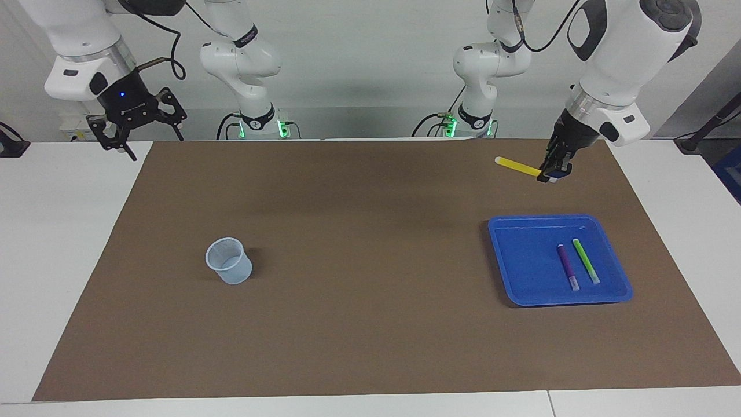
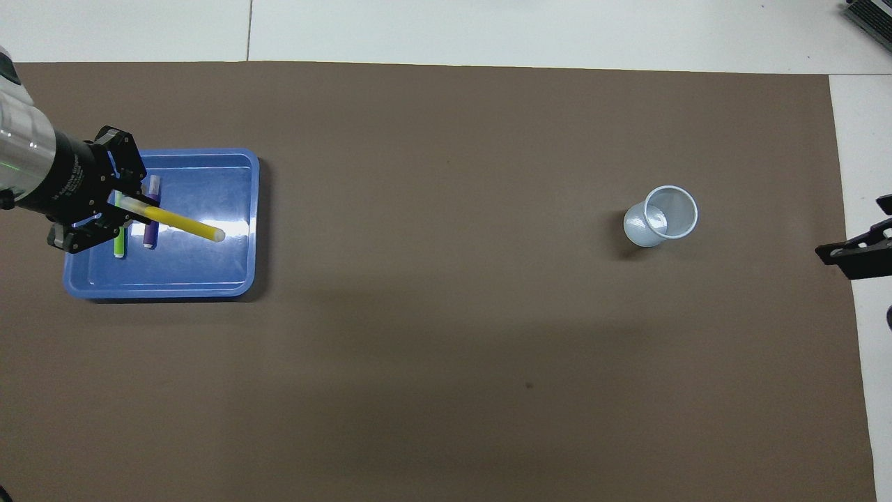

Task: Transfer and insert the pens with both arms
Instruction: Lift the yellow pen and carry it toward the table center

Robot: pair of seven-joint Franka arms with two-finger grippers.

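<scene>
The left gripper (image 1: 553,172) is raised over the blue tray (image 1: 521,260), jaws clamped on the yellow pen (image 1: 517,166) (lying almost level). The right gripper (image 1: 138,136) is turning, jaws apart, above the desk (image 1: 370,347) edge. The purple pen (image 1: 567,266) and green pen (image 1: 586,260) lie in the tray, the cup (image 1: 228,261) well apart.

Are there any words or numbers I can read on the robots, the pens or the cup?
None can be read.
left gripper: pale lettering along its black body, too small to read.
Black bands on the arms: white lettering, too small to read.
cup: faint lines, no numbers legible.
pens and tray: no text visible.
</scene>
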